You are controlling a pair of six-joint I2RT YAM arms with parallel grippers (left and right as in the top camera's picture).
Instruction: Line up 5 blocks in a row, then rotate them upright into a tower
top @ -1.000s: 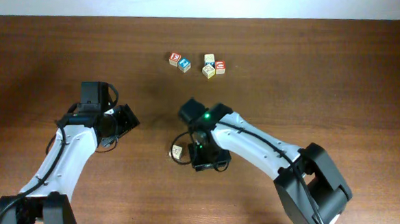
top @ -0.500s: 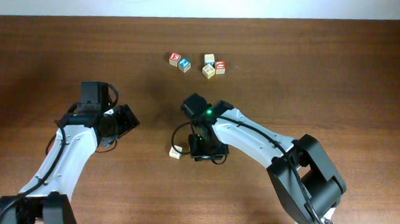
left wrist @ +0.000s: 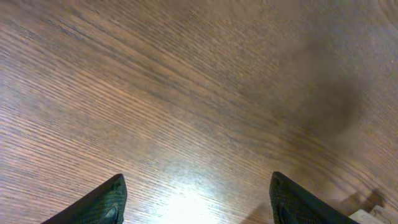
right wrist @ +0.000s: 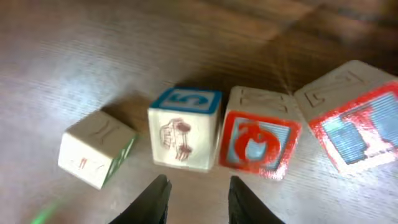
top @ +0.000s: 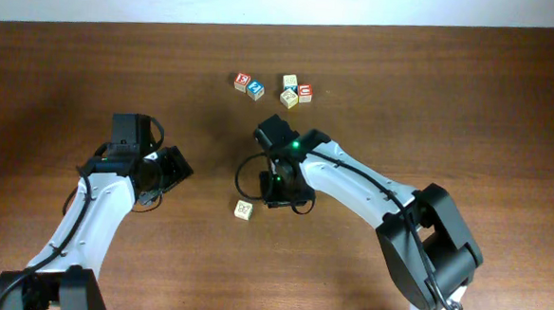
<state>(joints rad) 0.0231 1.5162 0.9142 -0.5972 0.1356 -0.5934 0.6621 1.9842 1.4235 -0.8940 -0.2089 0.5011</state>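
Right jaws narrow, empty. Red-lettered block (right wrist: 258, 142) sits on the desk (right wrist: 74, 56) just ahead, in a row of four. Lone block (top: 244, 209) lies near, off to one side. Left jaws wide, empty. Likely light, stiff, smooth wood: pinch opposite flat faces.

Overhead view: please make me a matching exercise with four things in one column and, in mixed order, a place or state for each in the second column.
Things
1. small pale wooden cube lying alone
2. blue-faced wooden cube
3. left gripper
4. yellow-green-faced wooden cube

Places or states
A. open, nothing between the fingers, above the bare brown wooden table
B. right-hand cube of the far pair
C. on the near side, apart from all other cubes
D. in the far group of three cubes

Pairs: 1-C, 2-B, 3-A, 4-D
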